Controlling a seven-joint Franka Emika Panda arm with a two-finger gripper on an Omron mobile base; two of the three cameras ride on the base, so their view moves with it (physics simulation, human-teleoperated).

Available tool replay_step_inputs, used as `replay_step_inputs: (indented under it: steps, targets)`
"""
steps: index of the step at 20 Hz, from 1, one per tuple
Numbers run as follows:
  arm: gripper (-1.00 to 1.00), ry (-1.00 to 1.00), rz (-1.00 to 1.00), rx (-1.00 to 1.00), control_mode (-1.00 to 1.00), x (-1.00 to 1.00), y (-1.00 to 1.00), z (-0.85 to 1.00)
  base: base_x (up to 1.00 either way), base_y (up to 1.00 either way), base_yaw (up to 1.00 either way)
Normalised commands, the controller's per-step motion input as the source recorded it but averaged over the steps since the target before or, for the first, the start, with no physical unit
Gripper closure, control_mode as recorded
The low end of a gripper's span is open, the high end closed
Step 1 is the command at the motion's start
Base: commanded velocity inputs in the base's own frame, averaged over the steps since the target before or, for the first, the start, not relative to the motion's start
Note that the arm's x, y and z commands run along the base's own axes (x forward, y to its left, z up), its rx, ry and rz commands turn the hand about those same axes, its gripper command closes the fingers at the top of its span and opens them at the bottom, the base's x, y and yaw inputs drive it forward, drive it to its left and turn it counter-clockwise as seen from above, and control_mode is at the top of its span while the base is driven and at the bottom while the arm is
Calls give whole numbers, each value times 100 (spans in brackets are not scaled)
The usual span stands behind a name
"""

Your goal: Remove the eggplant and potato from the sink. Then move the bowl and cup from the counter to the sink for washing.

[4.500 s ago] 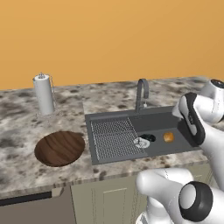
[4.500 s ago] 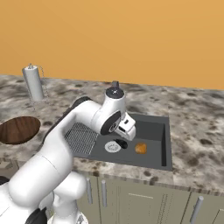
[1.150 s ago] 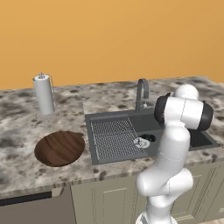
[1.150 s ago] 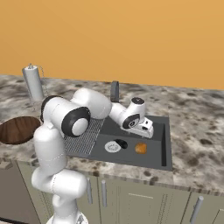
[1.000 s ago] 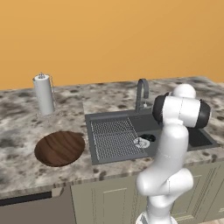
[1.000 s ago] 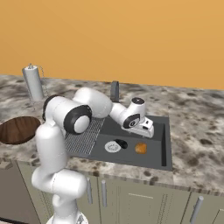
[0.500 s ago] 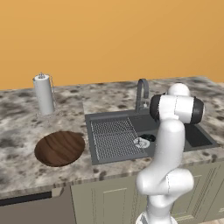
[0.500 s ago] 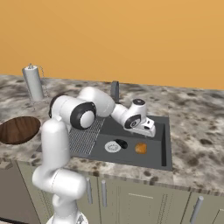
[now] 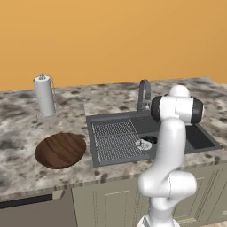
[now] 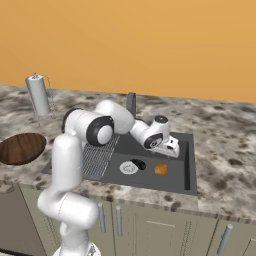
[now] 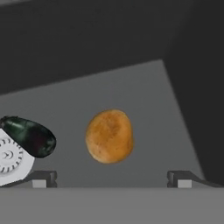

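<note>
In the hand view, the orange-tan potato (image 11: 109, 136) lies on the dark sink floor (image 11: 144, 92), centred just beyond my open gripper (image 11: 111, 179), whose fingertips (image 11: 43, 178) stand wide apart with nothing between them. The nearly black eggplant (image 11: 30, 136) lies to its left, against the silver drain (image 11: 8, 157). From the right base view, the gripper (image 10: 171, 148) hangs low inside the sink (image 10: 187, 165), just above and behind the potato (image 10: 160, 169) and right of the eggplant (image 10: 139, 164). The brown wooden bowl (image 9: 60, 150) rests on the counter (image 9: 17, 177) left of the sink. The cup is out of view.
A paper towel holder (image 9: 44, 95) stands at the back left of the counter. The curved grey faucet (image 10: 131, 104) rises behind the sink. The ribbed grid section (image 9: 115, 139) fills the sink's left half. My arm reaches across the basin from the left in the right base view.
The arm's elbow has swung a little to the left in the left base view. The hand has edged slightly lower toward the potato, its jaws still wide apart.
</note>
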Motion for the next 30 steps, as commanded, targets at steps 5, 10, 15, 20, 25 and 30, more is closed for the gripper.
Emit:
replay_step_inputs:
  steps: [5, 10, 15, 20, 25, 30]
  targets:
    - [-100, -1, 3, 0, -100, 1, -2, -18, 0, 0, 0]
    - [-100, 0, 2, 0, -100, 2, 0, -23, 0, 0, 0]
    - [-100, -1, 2, 0, -100, 10, 0, -26, 0, 0, 0]
    - [-100, -2, 2, 0, -100, 20, 0, -26, 0, 0, 0]
    - [-100, 0, 0, 0, -100, 16, -2, -25, 0, 0, 0]
    - [-100, 0, 0, 0, -100, 4, -8, -21, 0, 0, 0]
